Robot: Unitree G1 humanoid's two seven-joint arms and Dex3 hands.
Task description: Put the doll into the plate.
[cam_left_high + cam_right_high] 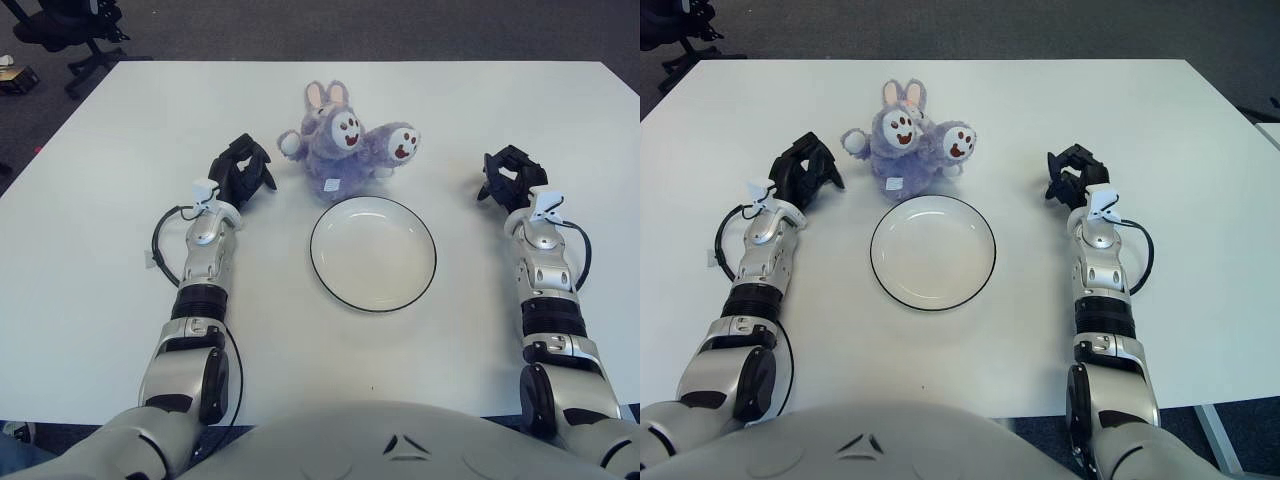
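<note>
A purple plush bunny doll [338, 145] with pink ears and white paw pads lies on the white table, just beyond the plate. The white plate [330, 275] with a thin black rim sits in the middle and holds nothing. My left hand [241, 170] shows left of the doll, a short gap away, fingers curled and holding nothing. My right hand [509, 176] shows to the right of the plate, well clear of the doll, fingers curled with nothing in them.
The white table [100, 250] spreads wide on both sides. A black office chair [70, 30] stands on the dark floor past the far left corner. A dark box [15, 78] lies on the floor at the left edge.
</note>
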